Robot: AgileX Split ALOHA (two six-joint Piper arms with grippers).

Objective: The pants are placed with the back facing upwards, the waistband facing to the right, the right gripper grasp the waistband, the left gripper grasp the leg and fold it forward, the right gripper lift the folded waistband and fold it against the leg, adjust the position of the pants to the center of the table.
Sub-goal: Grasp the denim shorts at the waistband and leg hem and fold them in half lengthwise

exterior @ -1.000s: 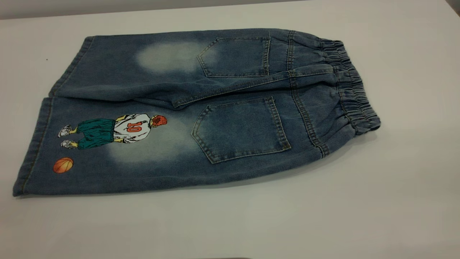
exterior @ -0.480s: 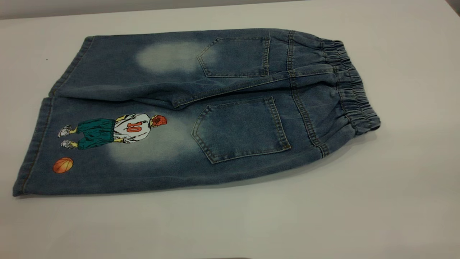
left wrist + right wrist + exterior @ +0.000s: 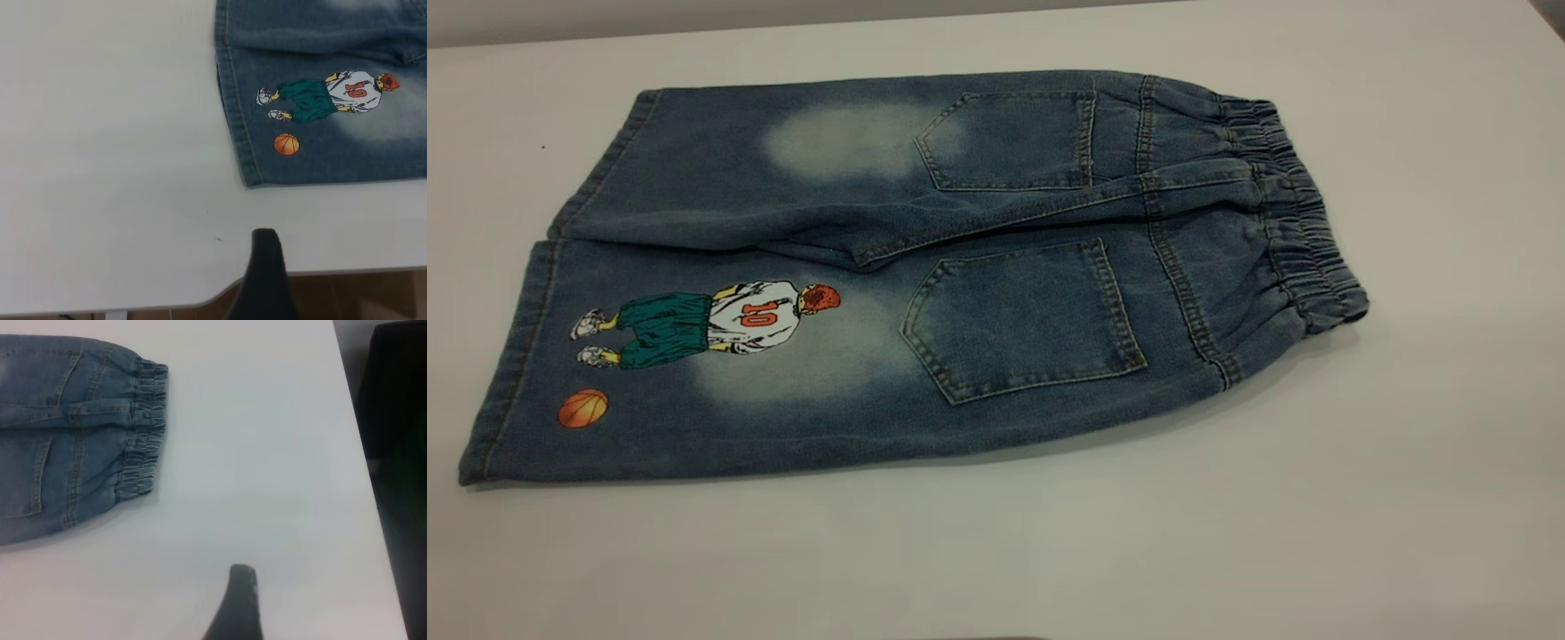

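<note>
Blue denim pants point(image 3: 996, 311) lie flat on the white table point(image 3: 1405, 444), back pockets up. The elastic waistband point(image 3: 1303, 231) points right and the leg hems point(image 3: 516, 356) point left. A basketball-player print point(image 3: 720, 322) and a small orange ball point(image 3: 583, 408) mark the near leg. Neither gripper shows in the exterior view. In the left wrist view, the left gripper point(image 3: 267, 273) hangs over the table's front edge, apart from the near leg's hem point(image 3: 237, 120). The right gripper point(image 3: 235, 603) hovers over bare table, well away from the waistband point(image 3: 143, 427). Nothing is held.
The table's front edge point(image 3: 333, 270) runs just beyond the left gripper, with brown floor past it. In the right wrist view, the table's side edge point(image 3: 363, 453) borders a dark area. White tabletop surrounds the pants on all sides.
</note>
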